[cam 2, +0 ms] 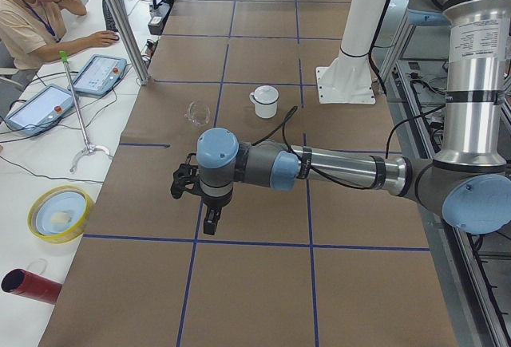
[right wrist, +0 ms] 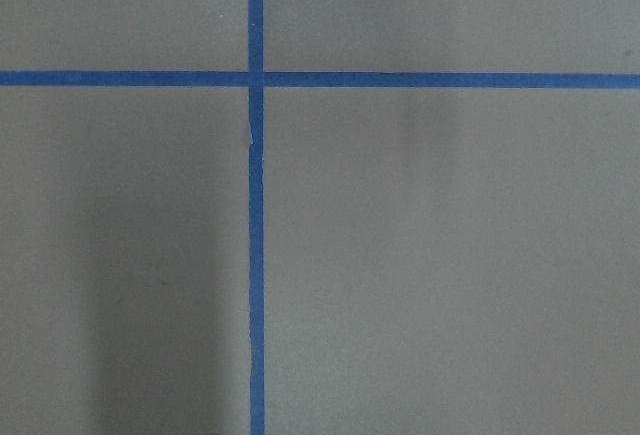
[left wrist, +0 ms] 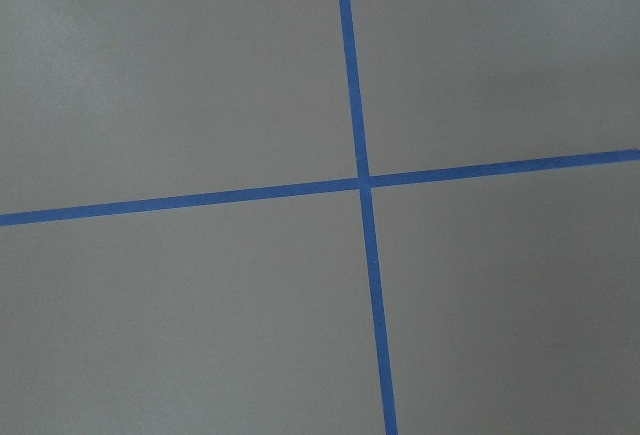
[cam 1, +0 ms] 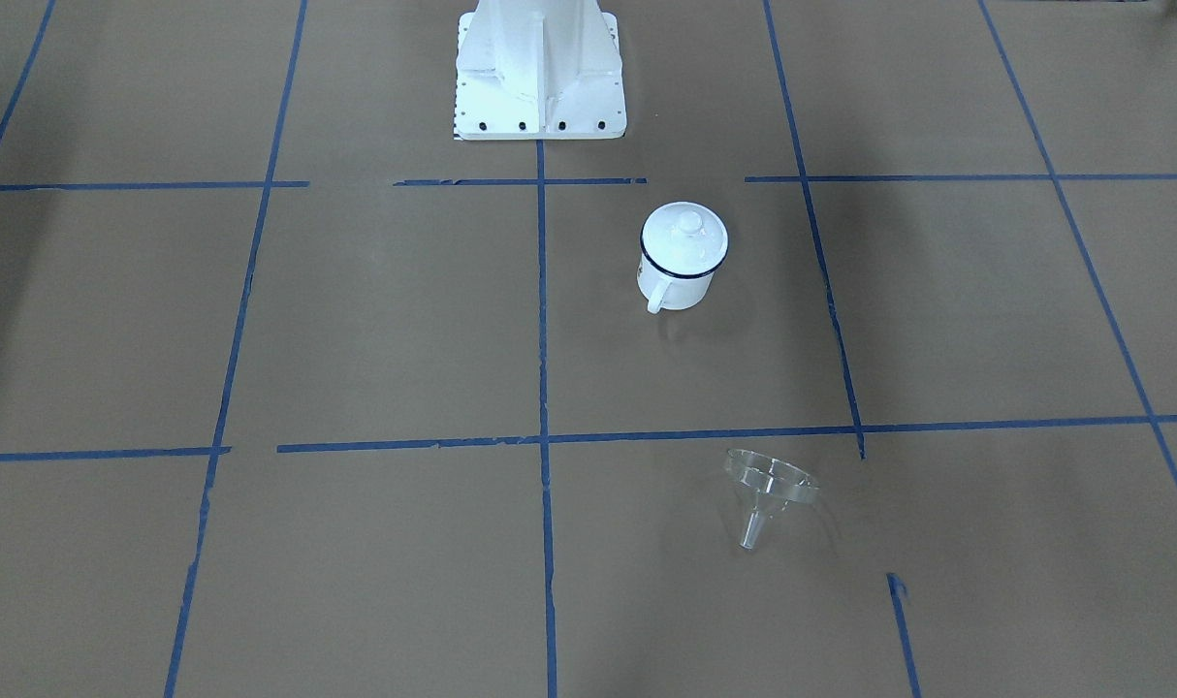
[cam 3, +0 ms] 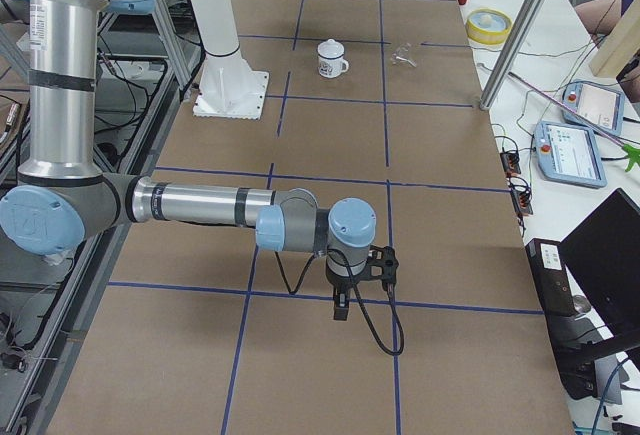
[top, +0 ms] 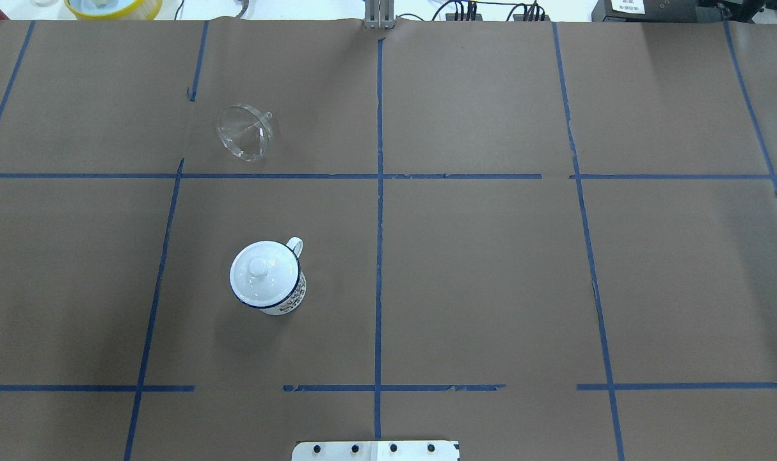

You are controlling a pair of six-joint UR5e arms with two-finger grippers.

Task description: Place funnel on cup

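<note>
The cup (cam 1: 681,283) is a white enamel mug with a dark blue rim and stands upright on the brown paper. A round white knobbed lid (cam 1: 683,237) sits on top of it. In the overhead view the cup (top: 294,296) is left of centre, handle toward the far side. The clear funnel (cam 1: 769,488) lies on its side farther from the white post, also in the overhead view (top: 244,132). My left gripper (cam 2: 209,224) and right gripper (cam 3: 341,307) show only in the side views, far from both objects. I cannot tell whether they are open or shut.
A white post stands at the table's near edge. Blue tape lines grid the paper. Off the table's far side are a yellow bowl (cam 2: 60,213), a red cylinder (cam 2: 28,283), metal posts (cam 2: 120,20) and an operator (cam 2: 32,12) with pendants.
</note>
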